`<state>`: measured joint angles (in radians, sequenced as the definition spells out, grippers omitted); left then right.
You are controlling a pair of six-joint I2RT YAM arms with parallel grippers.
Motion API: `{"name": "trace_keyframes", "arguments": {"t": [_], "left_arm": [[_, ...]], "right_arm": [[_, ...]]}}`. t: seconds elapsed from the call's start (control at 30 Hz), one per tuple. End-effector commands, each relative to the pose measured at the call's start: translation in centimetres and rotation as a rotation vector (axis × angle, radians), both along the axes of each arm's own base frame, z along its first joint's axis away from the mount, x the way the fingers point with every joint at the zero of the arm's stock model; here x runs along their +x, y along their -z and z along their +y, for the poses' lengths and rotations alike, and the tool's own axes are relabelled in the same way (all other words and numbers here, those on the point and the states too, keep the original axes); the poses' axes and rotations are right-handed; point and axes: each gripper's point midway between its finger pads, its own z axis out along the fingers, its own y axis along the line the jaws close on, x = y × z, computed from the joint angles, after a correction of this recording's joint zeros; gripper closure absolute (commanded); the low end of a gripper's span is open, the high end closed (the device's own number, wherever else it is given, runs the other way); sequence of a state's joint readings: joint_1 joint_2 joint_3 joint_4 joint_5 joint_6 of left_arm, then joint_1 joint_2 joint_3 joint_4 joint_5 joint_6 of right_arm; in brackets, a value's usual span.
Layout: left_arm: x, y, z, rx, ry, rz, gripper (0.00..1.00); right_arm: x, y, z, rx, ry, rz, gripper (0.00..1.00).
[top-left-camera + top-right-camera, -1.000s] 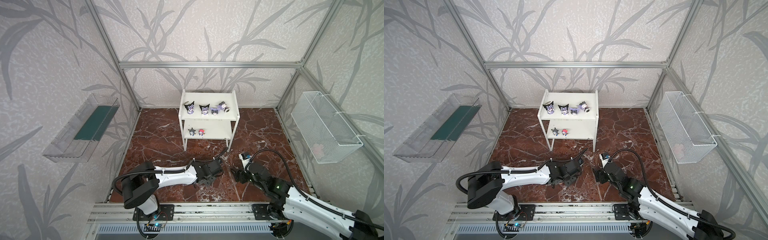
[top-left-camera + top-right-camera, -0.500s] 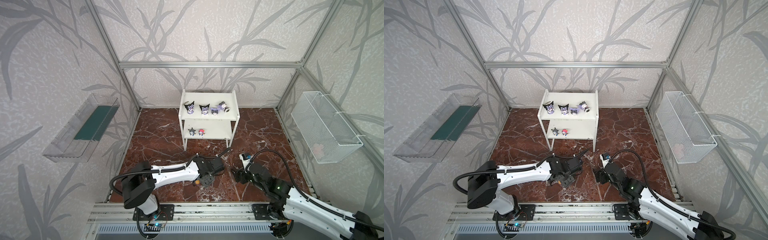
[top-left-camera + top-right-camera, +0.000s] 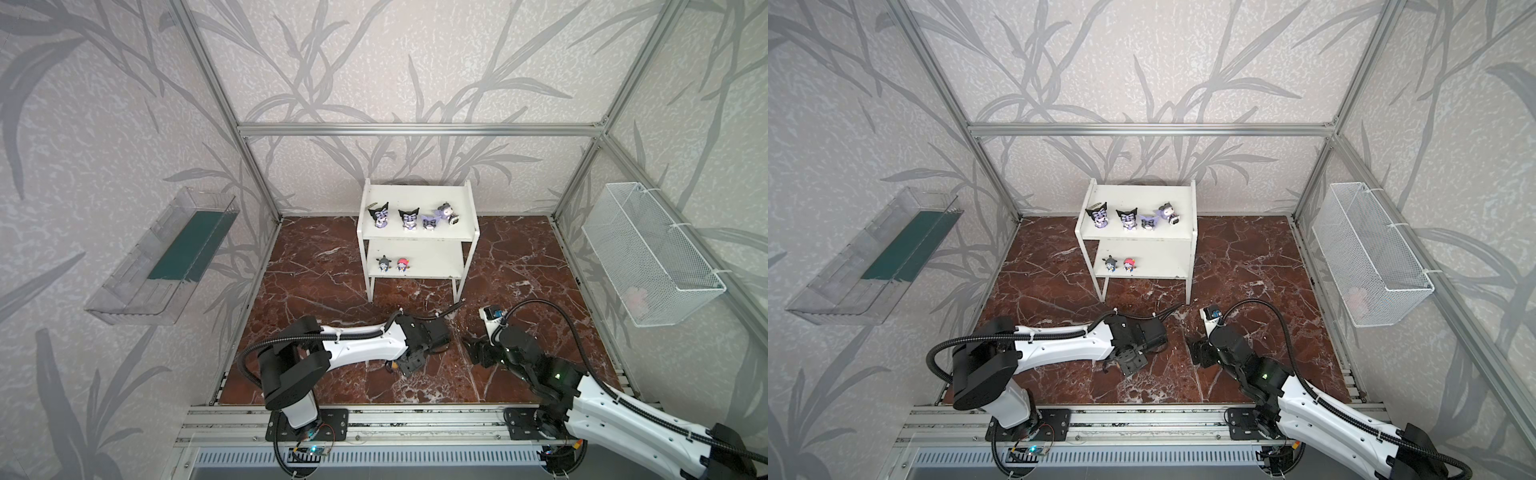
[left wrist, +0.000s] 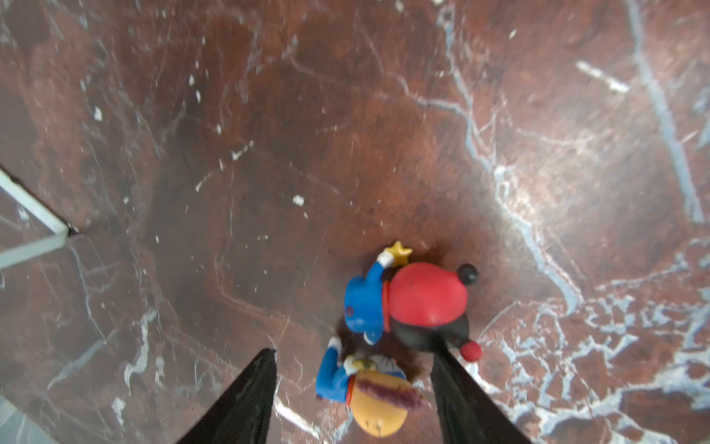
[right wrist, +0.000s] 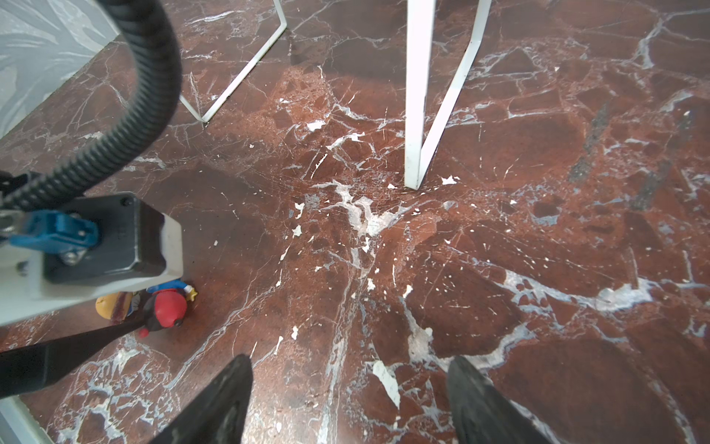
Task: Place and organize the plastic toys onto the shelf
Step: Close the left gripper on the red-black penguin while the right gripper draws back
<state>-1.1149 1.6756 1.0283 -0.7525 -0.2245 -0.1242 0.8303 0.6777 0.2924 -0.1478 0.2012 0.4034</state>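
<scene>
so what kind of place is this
Probably a robot test cell dressed as a room: silver aluminium frame bars, leaf-patterned wall panels, and two white robot arms mounted on a front rail.

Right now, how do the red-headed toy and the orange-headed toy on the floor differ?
The red-headed toy has a red-and-black head and a yellow star; the orange-headed toy has an orange head with a dark stripe. The orange-headed toy lies between the fingers of the open left claw; the red-headed toy lies mostly past their tips. Both have blue bodies.

Six toys (image 3: pixel 408 219) on shelf (image 3: pixel 415 195); toy pair (image 4: pixel 407 303) before it
</scene>
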Motion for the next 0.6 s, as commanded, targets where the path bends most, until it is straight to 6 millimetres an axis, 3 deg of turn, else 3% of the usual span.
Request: {"name": "trace_keyframes", "arguments": {"t": [0.0, 0.33, 0.57], "left_arm": [[1.0, 0.2, -1.2, -0.045, 0.029, -0.037, 0.35], [0.9, 0.5, -2.6, -0.150, 0.053, -0.050, 0.37], [1.0, 1.1, -2.7, -0.166, 0.044, -0.053, 0.50]], "right_arm": [[0.1, 0.2, -0.6, 0.002, 0.029, 0.001, 0.20], [0.0, 0.0, -0.9, 0.011, 0.036, -0.011, 0.20], [-0.1, -0.2, -0.9, 0.020, 0.035, -0.018, 0.20]]}}
